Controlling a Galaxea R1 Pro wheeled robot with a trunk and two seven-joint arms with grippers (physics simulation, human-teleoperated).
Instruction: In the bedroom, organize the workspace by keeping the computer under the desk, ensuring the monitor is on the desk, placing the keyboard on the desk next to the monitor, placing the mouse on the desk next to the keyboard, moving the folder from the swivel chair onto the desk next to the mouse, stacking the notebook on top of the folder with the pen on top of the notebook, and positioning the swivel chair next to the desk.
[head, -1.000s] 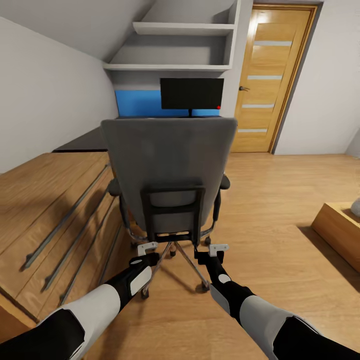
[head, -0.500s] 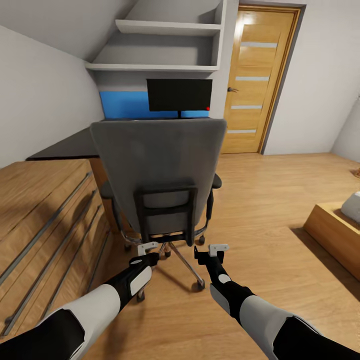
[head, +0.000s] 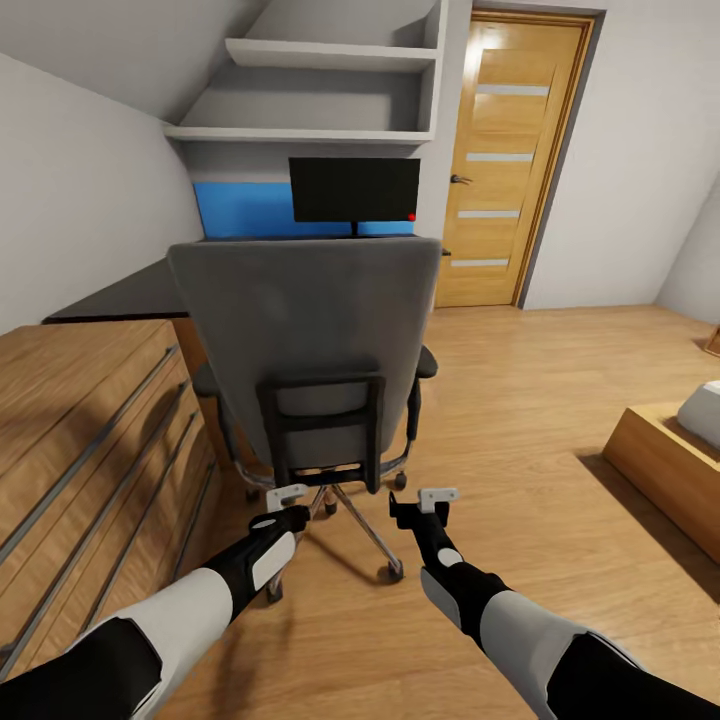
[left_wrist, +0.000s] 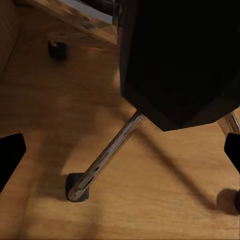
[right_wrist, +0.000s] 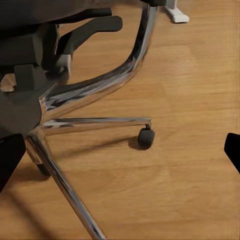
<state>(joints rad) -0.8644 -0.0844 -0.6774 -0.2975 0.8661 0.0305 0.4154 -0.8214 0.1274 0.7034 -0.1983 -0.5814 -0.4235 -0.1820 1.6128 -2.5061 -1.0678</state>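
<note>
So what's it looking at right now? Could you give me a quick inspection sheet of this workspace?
Surface: black desk along the far wall, behind the chair.
Job's things: swivel chair seen from behind, close ahead; monitor upright on the desk.
Clutter: nothing seen.
Grippers: left gripper and right gripper both open, empty, low behind the chair's chrome base.
Cables: nothing seen.
Surroundings: wooden chest on the left, wooden door, white wall shelves, wood floor.

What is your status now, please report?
Left gripper and right gripper open, empty, low behind the swivel chair. Monitor on the desk ahead. Chair back blocks the way to the desk.
</note>
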